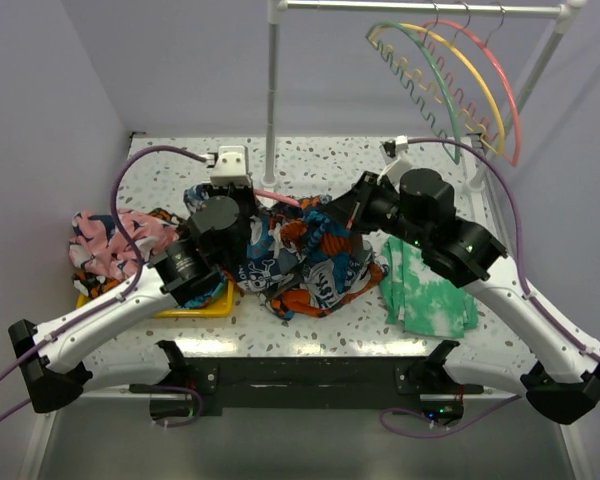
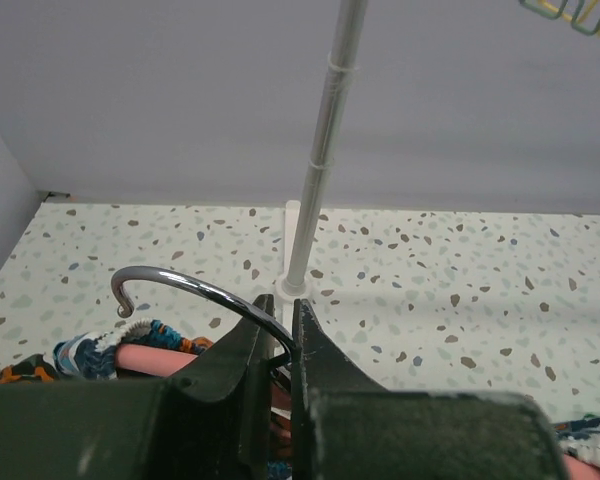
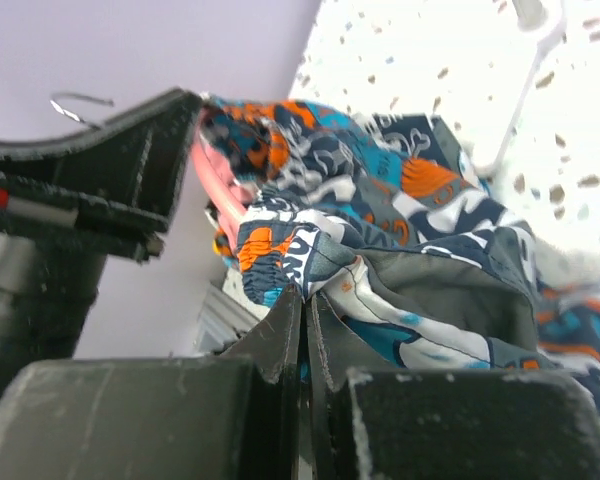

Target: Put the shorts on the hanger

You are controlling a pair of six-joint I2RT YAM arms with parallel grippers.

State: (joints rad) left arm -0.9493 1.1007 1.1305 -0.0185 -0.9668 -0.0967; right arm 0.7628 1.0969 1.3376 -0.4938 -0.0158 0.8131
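Shorts (image 3: pixel 380 250) pinched in closed right pincer (image 3: pixel 306 300); left pincer (image 2: pixel 280 330) clamps hanger (image 2: pixel 195 281) hook.

Both my arms bent in toward the middle, both claws pinched closed.
My left arm (image 1: pixel 100 315) runs up from its base at bottom left, elbow bent, wrist turned toward centre. My left gripper (image 2: pixel 277 315) has its jaws almost together, nipped on the wire neck of the hanger (image 2: pixel 195 281). My right arm (image 1: pixel 520 300) comes up from bottom right, folds at the elbow, wrist pointing left. My right gripper (image 3: pixel 306 300) has its jaws fully together, a fold of the shorts (image 3: pixel 380 230) caught at the tips. The two grippers sit near each other, not touching.
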